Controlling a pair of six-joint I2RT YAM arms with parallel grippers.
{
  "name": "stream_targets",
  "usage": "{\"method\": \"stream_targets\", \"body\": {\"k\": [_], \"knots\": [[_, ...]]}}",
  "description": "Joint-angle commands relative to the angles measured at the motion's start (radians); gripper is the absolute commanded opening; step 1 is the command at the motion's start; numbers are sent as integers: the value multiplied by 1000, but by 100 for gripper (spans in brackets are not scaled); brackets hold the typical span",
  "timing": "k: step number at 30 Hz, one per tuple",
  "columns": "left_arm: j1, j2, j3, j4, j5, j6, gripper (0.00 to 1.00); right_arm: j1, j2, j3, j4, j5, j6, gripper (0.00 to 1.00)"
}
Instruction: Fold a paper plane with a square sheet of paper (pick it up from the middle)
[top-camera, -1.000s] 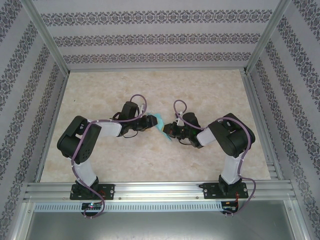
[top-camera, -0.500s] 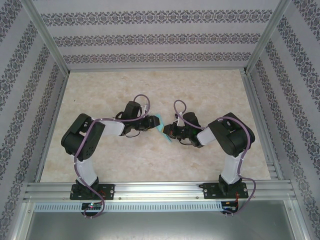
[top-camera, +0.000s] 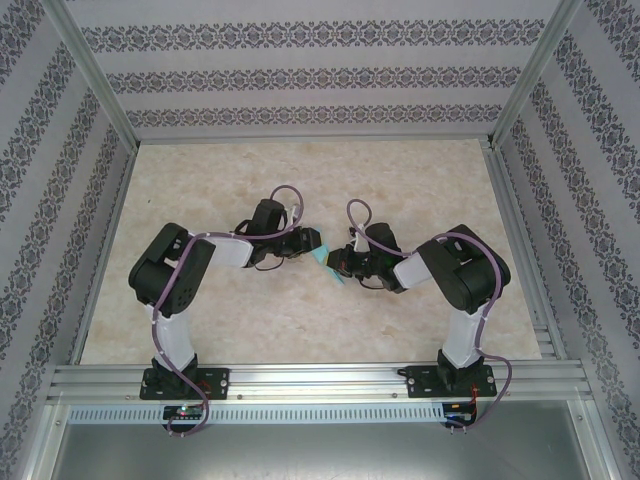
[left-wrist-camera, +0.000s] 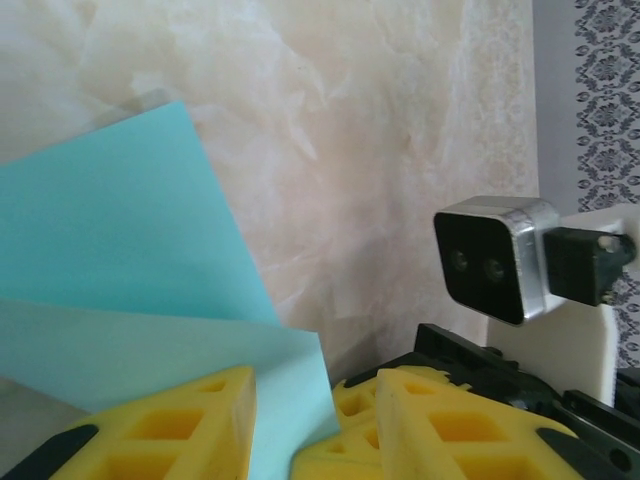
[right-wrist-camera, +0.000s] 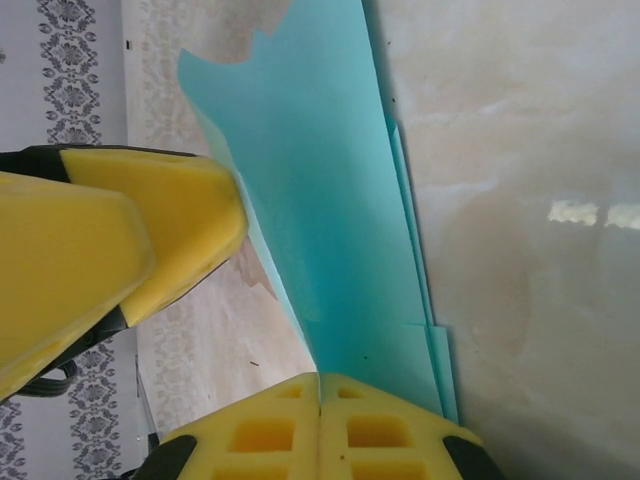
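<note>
Left gripper (top-camera: 306, 243) has edged rightward, its jaws narrower yet apart astride the paper sheet (top-camera: 322, 253). Right gripper (right-wrist-camera: 320, 385) pinches the sheet's near end. The folded length runs toward the left fingers (right-wrist-camera: 170, 215), mid-table (top-camera: 400, 180), walls well off.

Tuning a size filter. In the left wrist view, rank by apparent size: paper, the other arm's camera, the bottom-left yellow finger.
1. paper
2-3. camera and bottom-left yellow finger: about alike; the finger is cropped and nearest the lens, so unranked.

At table (top-camera: 400, 180) centre — paper plane (top-camera: 322, 251); left gripper (top-camera: 308, 243) just left of it, right gripper (top-camera: 336, 265) just right.
</note>
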Motion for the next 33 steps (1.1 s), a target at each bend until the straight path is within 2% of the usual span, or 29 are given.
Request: {"method": "stream_targets", "body": {"k": [1,6,10,17,33], "knots": [[-8,20,30,-19,-18,18,37,-10,-26,26,-39,-12,-54,9],[-8,25,39,-30,-28,13,37,-11,-63,36,-68,0,-120,20],[-8,31,47,-45,-28,9,37,-10,-87,62,-158,33,-224,24],[-8,37,55,-51,-28,6,38,-8,-42,129,-246,57,-330,26],[-8,42,49,-22,-37,-16,32,2,39,166,-236,-3,-405,27]]}}
